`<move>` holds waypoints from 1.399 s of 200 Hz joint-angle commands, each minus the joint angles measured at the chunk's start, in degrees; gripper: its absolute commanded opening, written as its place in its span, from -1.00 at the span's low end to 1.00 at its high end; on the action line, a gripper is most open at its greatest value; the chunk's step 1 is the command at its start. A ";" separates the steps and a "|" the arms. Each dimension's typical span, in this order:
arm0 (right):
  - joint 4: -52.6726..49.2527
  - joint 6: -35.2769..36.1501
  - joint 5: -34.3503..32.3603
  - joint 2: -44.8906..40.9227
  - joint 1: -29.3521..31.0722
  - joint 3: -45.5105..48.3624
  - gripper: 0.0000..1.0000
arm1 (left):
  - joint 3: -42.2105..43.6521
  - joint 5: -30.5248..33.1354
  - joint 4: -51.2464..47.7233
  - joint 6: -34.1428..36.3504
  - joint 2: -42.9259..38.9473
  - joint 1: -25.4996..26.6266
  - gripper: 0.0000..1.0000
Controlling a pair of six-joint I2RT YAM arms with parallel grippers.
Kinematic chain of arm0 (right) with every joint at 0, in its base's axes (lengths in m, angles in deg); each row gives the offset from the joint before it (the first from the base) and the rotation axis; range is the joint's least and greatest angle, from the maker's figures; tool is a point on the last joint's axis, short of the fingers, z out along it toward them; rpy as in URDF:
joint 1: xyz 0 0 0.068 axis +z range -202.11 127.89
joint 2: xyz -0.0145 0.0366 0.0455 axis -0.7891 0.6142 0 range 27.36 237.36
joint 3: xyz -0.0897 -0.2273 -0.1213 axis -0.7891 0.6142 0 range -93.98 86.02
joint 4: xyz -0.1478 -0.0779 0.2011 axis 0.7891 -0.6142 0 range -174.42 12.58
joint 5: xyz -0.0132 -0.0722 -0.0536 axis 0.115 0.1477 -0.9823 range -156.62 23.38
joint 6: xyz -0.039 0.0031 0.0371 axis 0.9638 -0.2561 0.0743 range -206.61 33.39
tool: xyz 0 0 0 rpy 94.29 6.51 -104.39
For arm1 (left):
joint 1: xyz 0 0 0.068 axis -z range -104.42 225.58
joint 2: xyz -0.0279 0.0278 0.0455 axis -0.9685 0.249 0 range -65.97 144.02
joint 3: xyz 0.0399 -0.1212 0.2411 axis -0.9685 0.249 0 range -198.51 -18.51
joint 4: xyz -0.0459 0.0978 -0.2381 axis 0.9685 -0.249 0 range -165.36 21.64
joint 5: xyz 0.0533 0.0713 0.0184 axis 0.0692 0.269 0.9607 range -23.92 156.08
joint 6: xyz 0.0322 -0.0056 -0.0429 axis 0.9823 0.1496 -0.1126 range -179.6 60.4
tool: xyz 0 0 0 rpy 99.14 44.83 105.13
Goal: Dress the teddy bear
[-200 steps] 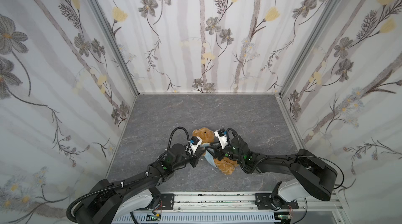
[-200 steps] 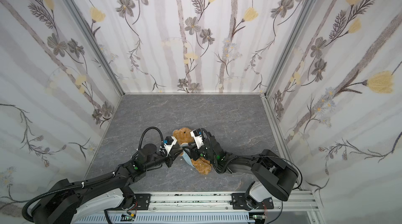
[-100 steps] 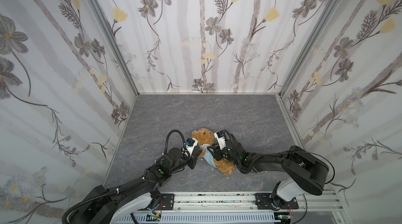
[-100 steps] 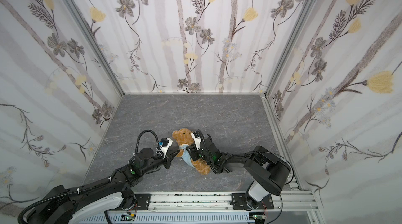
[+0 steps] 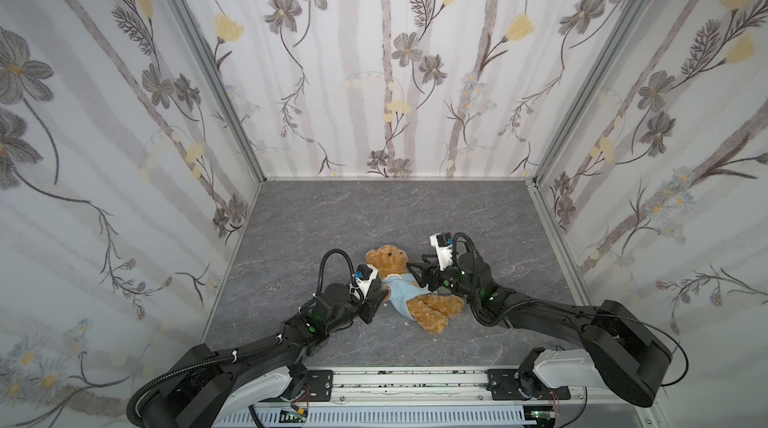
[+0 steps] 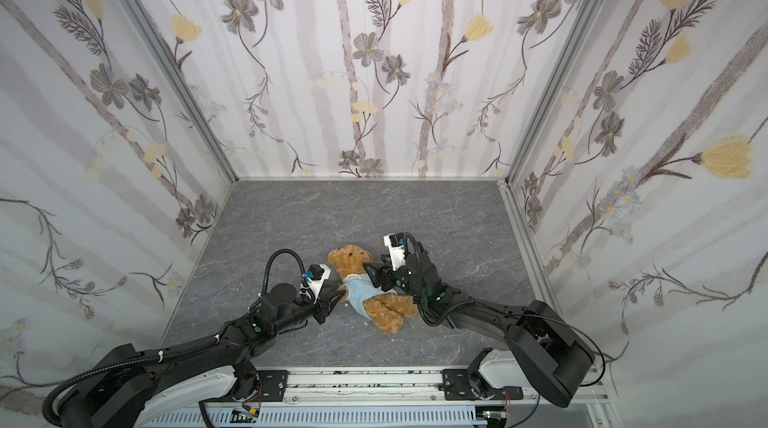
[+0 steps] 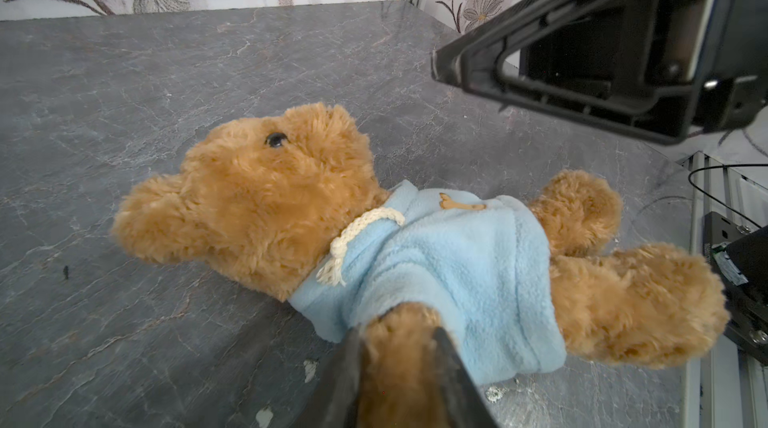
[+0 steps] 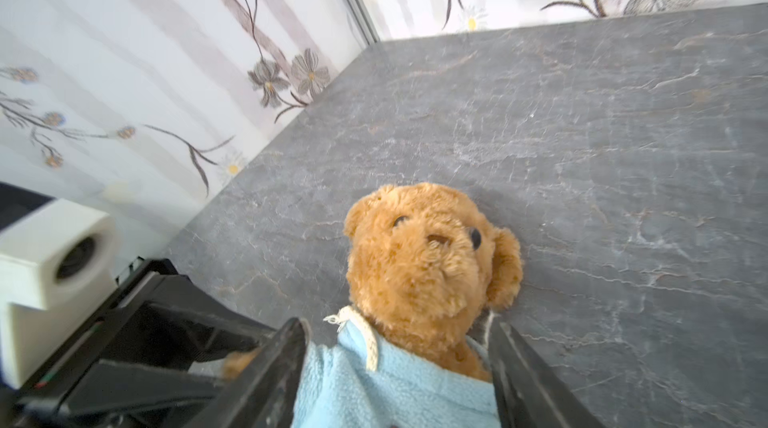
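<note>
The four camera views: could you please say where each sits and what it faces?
Top views: high above the front rail, looking down at the teddy bear on the tabletop; left arm, right arm show.
Left wrist: on left arm, facing the bear's side; left end effector flanks its arm.
Right wrist: on right arm, facing the bear's face; right end effector straddles its blue top.
Shared: both wrist views show the bear's head.

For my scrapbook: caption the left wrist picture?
Teddy bear in light-blue top lying on grey table, arm inside the left gripper.
</note>
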 commanded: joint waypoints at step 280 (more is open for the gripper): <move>-16.03 -10.41 19.40 -20.45 -18.11 4.59 0.91 | -18.30 -8.33 29.78 -42.87 28.29 -8.91 -0.92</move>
